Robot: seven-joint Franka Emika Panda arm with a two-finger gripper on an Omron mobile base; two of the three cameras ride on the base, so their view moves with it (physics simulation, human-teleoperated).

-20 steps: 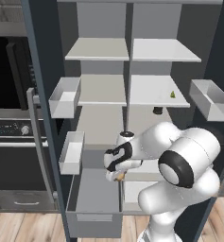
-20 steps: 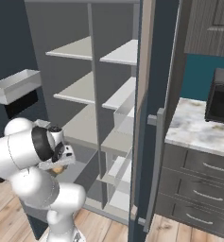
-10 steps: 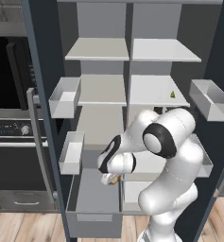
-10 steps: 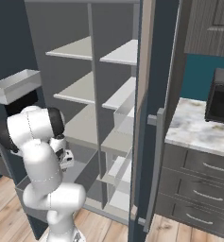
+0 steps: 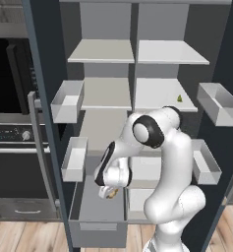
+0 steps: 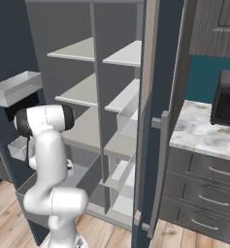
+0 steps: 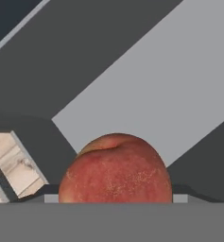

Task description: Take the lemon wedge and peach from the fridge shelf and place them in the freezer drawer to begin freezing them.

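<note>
Orange-red and round, the small peach (image 7: 116,168) sits right at the base of the hand view, between the two-finger gripper (image 5: 111,191) tips, so I judge the gripper to be closed on it and carrying it. From the left base view a spot of orange shows at that gripper, which hangs over the open mouth of the wide, deep grey box freezer drawer (image 5: 97,231), above its grey floor and inside its flat front. The hand view looks down on a pale grey slanted floor panel beyond the peach, with a strip of wooden flooring off to one side, which fits a position above the drawer.

By my reading the first half of the job is nearly through: the peach is off its shelf and poised over the drawer, but not yet let go. The tiny yellow-green pointed lemon wedge (image 5: 179,98) lies on the flat off-white fridge shelf (image 5: 152,96) well above the drawer, toward that shelf's right-hand edge, untouched. Releasing the peach, then fetching and dropping the wedge, remain.
</note>
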